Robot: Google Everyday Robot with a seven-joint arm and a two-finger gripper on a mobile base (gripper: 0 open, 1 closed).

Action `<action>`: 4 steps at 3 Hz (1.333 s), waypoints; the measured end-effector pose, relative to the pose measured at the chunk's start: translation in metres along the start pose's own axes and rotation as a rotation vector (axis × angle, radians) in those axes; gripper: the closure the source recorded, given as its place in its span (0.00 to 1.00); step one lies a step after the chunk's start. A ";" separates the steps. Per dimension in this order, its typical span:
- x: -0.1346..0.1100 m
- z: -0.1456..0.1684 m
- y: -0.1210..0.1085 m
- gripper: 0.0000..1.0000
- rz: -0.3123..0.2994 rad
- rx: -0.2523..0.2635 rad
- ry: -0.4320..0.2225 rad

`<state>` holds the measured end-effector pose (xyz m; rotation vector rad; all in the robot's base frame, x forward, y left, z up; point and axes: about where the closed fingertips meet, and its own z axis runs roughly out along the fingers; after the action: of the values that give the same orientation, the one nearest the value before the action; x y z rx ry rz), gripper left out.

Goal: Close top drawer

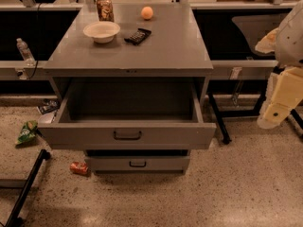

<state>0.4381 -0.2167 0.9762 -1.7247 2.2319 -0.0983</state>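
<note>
The top drawer of the grey cabinet is pulled far out toward me and its inside is empty. Its front panel carries a dark bar handle at the middle. My gripper hangs at the right edge of the view, to the right of the drawer's front corner and apart from it, well above the drawer's height. The white arm rises above it.
A white bowl, a can, an orange and a black object sit on the cabinet top. A lower drawer sticks out slightly. A green bag and a red can lie on the floor at the left.
</note>
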 end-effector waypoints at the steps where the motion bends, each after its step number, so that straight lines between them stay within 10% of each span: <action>1: 0.000 0.000 0.000 0.00 0.000 0.000 0.000; 4: -0.015 0.065 0.016 0.57 -0.010 -0.039 -0.157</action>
<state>0.4458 -0.1892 0.9139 -1.7014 2.1246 0.0756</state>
